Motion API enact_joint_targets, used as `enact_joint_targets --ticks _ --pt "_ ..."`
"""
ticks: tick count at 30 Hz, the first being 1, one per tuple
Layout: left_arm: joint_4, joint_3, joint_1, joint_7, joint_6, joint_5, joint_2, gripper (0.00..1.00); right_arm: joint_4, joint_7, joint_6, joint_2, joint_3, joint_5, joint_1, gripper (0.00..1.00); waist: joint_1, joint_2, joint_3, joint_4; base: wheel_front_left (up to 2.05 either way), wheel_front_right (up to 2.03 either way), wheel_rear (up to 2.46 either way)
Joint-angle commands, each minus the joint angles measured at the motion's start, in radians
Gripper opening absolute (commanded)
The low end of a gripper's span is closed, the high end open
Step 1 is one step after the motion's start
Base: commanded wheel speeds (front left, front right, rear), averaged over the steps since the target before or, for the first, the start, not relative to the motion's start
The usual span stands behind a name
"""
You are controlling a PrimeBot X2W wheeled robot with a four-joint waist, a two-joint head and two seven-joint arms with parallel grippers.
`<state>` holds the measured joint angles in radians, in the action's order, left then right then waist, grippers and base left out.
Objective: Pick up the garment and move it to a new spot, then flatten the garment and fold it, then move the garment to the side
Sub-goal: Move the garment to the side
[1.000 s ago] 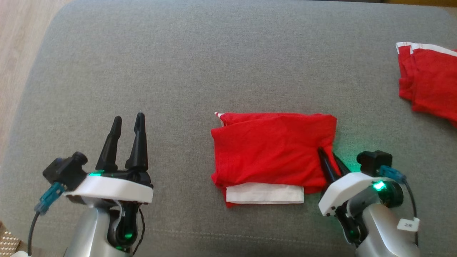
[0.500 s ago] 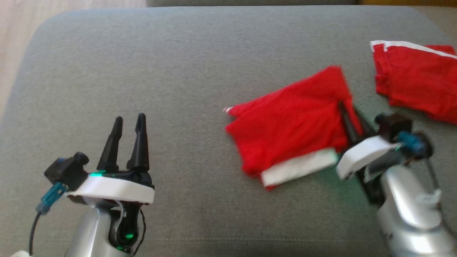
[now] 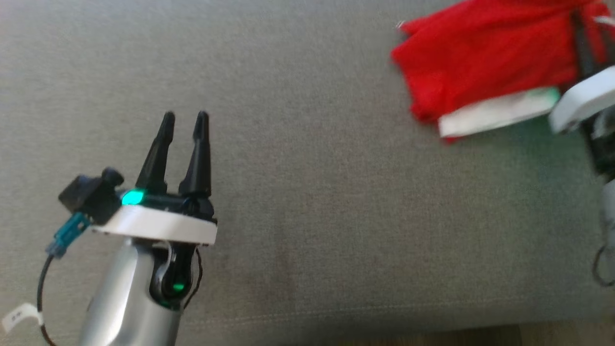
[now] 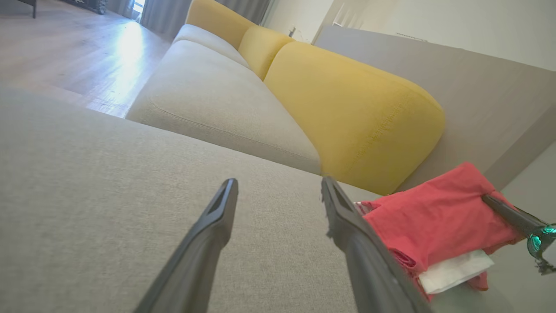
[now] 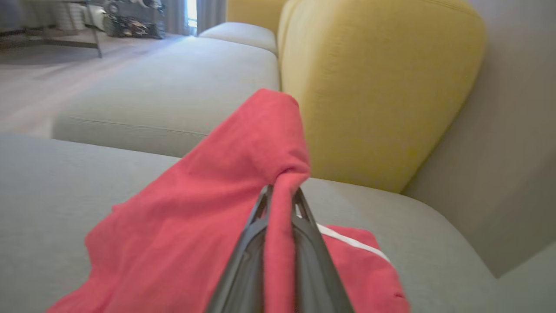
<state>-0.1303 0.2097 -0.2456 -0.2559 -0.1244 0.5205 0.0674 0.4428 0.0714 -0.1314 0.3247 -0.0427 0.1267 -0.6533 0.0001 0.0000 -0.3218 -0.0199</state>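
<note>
Two grippers are at work over one grey seat cushion (image 3: 307, 192). The left gripper (image 3: 185, 117) hovers above bare fabric at the lower left of the head view, its two dark fingers spread apart with nothing between them. The right gripper (image 5: 281, 195) is clenched on one corner of the red garment (image 3: 480, 57), and a fold of cloth is pinched between its two fingers.

That garment is one folded red piece with a single white band (image 3: 495, 113) along its near edge. It sits at the upper right of the head view, well apart from the left gripper. Its held corner is raised and its lower folds seem to rest on the cushion.

A second red piece with a white edge (image 5: 360, 261) lies on the cushion just beyond the right gripper. Three yellow back cushions (image 4: 356, 117) line the sofa behind.

One small white tag (image 3: 17, 315) hangs from the left arm's cable, and its writing is too blurred to read.
</note>
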Motion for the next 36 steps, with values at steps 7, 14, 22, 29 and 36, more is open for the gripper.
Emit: enact_joint_targets --ticks 7,14,22,29,36 --pt "0.054 0.022 -0.114 -0.006 -0.006 -0.003 0.060 1.00 0.013 0.026 0.001 0.048 0.138 -0.087 -0.117 0.00 -0.0001 0.0000 -0.127 -0.058 0.00 0.00 0.00" --pt "0.062 0.058 -0.164 -0.006 -0.006 0.002 0.080 1.00 0.006 0.026 0.001 -0.011 0.270 -0.142 -0.145 0.00 -0.0001 0.0000 -0.175 -0.086 0.00 0.00 0.00" --pt "0.055 0.068 -0.170 -0.006 -0.006 0.009 0.091 1.00 -0.018 0.033 0.001 -0.063 0.298 -0.159 -0.147 1.00 -0.0001 0.0000 -0.177 -0.094 0.00 0.00 0.00" --pt "0.038 0.062 -0.160 -0.006 -0.006 0.018 0.082 1.00 -0.059 0.042 0.001 -0.082 0.283 -0.160 -0.137 1.00 -0.0001 0.0000 -0.139 -0.085 0.00 0.00 0.00" --pt "0.030 0.030 -0.130 -0.006 -0.006 0.023 0.048 1.00 -0.155 0.041 0.001 -0.112 0.216 -0.153 -0.105 1.00 -0.0001 0.0000 -0.045 -0.052 0.00 0.00 0.00"
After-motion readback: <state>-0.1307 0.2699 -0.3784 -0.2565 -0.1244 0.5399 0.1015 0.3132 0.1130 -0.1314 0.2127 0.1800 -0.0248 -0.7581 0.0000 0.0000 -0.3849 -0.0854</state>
